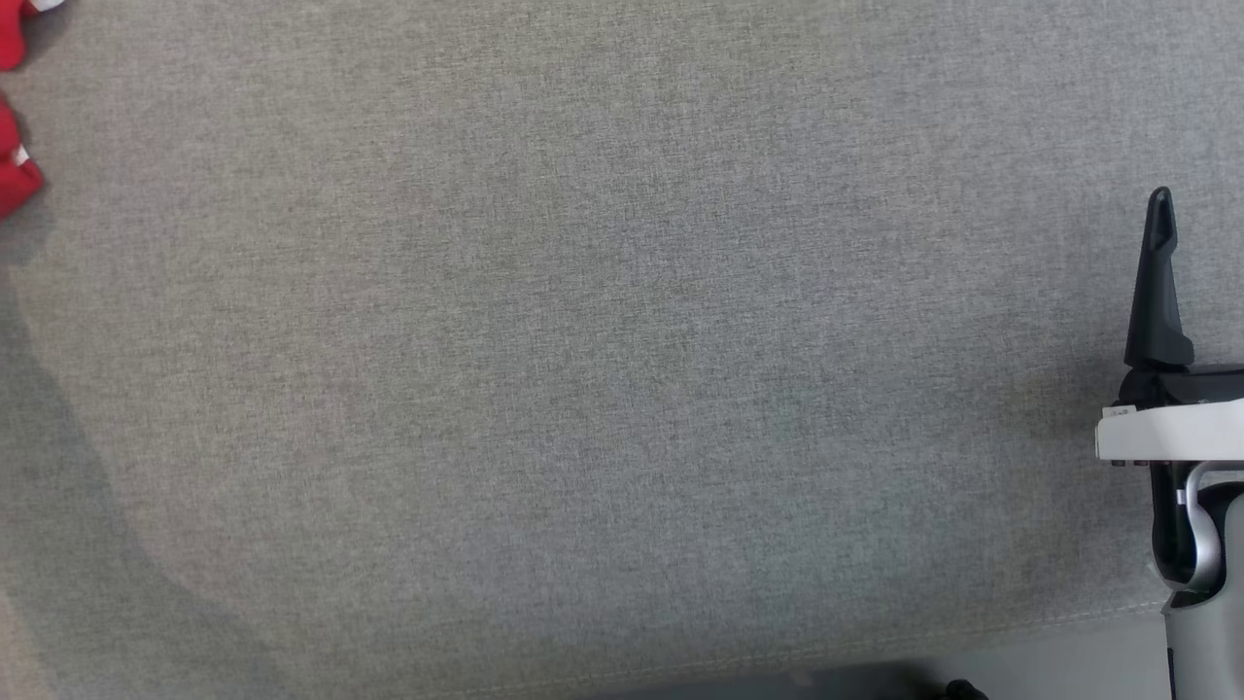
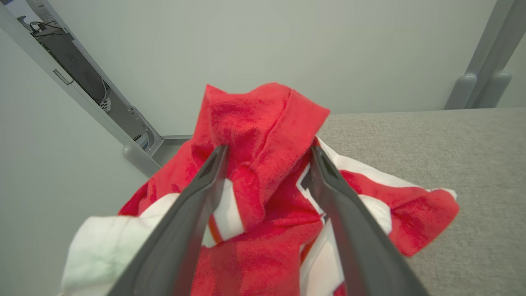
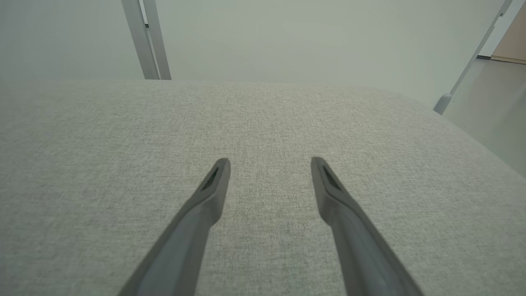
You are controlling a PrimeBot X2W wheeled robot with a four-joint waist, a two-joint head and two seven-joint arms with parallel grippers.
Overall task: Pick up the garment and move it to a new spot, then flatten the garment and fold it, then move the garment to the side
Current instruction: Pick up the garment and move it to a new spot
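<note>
The garment point(image 2: 263, 172) is red with white patches and lies crumpled in a heap near a corner of the grey fabric surface point(image 2: 452, 144). My left gripper point(image 2: 269, 150) is open, and its two dark fingers straddle a raised red fold of the heap without pinching it. In the head view, scraps of the garment point(image 1: 15, 180) peek in at the far left edge. My right gripper point(image 3: 270, 161) is open over bare grey fabric with nothing between its fingers. One of its fingers point(image 1: 1158, 282) stands at the right edge of the head view.
The grey fabric surface point(image 1: 583, 340) spreads wide between the garment and the right gripper. Its front seam and edge point(image 1: 1069, 622) run along the bottom right. Pale walls and grey frame posts point(image 3: 146, 41) stand beyond the far edge.
</note>
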